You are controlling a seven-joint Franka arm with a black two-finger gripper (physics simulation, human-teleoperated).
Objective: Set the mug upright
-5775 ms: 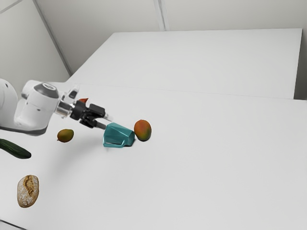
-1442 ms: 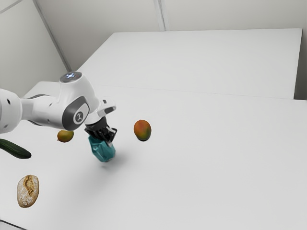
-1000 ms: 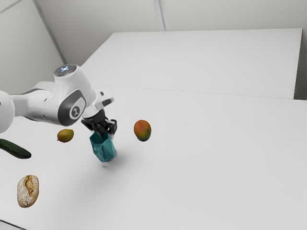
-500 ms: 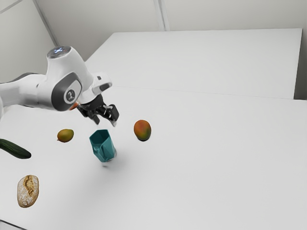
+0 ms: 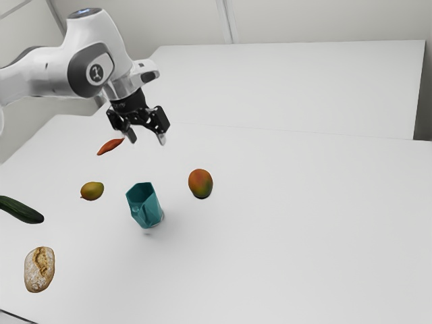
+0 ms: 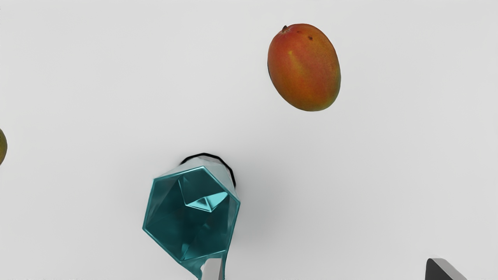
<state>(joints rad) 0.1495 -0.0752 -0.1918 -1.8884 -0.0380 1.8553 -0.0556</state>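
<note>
1. Exterior view: black two-finger gripper [image 5: 146,138], one, fingers spread, holding nothing; raised above the mug and apart from it.
2. Same view: teal faceted mug [image 5: 146,208], one, upright on white table [image 5: 304,236], mouth up, long axis vertical, as the task wants.
3. Same view, one each: red-orange mango [image 5: 200,183], yellow-green fruit [image 5: 92,191], dark-green cucumber [image 5: 21,210], crusty bread roll [image 5: 40,269], orange-red tapered vegetable [image 5: 110,146].
4. Wrist view: one mug, open mouth facing the gripper; one mango, apart.

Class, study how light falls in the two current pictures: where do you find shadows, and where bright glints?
Exterior view: soft, fairly even light on the white table, a faint, soft-edged shadow beside the teal mug, a thin dark one along the lower edge of the mango. Wrist view: a diffuse grey shadow beside the teal mug, bright glints inside it.
</note>
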